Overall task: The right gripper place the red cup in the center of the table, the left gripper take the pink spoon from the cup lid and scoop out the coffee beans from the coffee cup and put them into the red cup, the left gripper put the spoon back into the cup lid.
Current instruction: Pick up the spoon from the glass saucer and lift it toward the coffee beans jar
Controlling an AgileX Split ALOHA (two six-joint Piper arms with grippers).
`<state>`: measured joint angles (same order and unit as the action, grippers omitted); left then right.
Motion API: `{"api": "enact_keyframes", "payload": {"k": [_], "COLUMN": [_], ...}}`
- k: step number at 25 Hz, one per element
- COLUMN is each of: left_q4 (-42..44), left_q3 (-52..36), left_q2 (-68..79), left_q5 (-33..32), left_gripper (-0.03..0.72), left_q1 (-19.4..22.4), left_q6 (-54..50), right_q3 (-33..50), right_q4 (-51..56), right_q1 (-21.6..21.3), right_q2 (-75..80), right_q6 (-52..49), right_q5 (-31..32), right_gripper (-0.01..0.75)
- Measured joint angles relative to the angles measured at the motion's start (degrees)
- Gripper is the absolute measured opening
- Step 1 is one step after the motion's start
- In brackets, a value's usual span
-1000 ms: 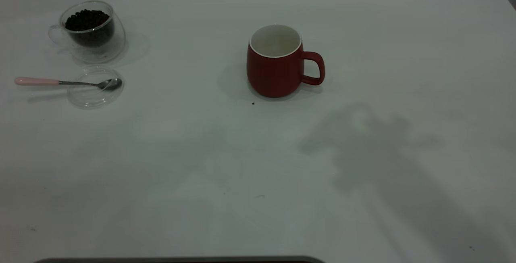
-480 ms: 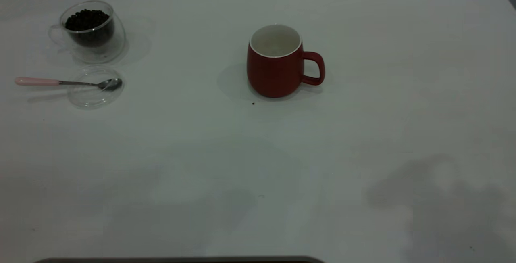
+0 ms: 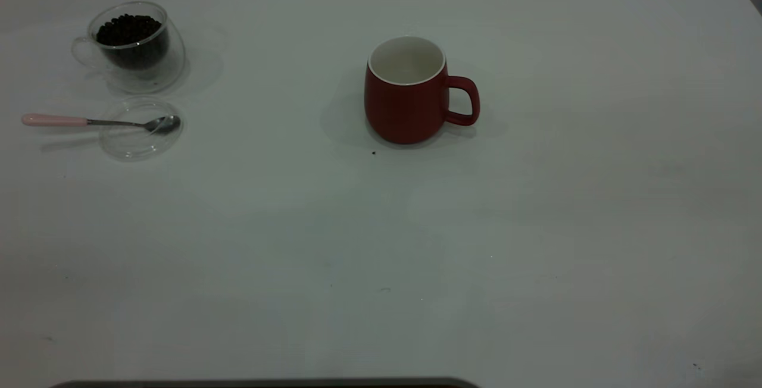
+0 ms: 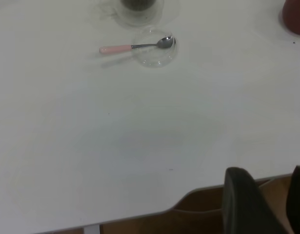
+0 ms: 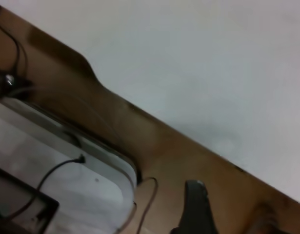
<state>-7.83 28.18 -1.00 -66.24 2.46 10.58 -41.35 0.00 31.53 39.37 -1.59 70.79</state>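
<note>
The smooth white desk (image 3: 536,197) carries the rounded, glossy red cup (image 3: 406,96) at its center. The arm's shadow has cleared off. The left end effector (image 4: 264,204) hangs beyond the desk edge, fingers apart. The right end effector (image 5: 201,209): cannot tell.

In the left wrist view, the picture edge cuts the coffee cup (image 4: 138,5) and the red cup (image 4: 295,17). The right gripper (image 5: 201,209) is blurred, its fingers unreadable.
</note>
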Motion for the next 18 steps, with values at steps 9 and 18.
{"api": "enact_keyframes", "payload": {"k": [9, 18], "left_q4": [0.0, 0.0], "left_q3": [0.0, 0.0], "left_q2": [0.0, 0.0], "left_q5": [0.0, 0.0], "left_gripper": [0.277, 0.277], "left_q1": [0.0, 0.0], "left_q6": [0.0, 0.1], "right_q3": [6.5, 6.9], "right_q4": [0.0, -0.9], "right_q1": [-16.8, -30.0], "right_q2": [-19.1, -29.9], "right_q6": [-0.3, 0.5], "right_q5": [0.0, 0.0], "right_gripper": [0.591, 0.591]}}
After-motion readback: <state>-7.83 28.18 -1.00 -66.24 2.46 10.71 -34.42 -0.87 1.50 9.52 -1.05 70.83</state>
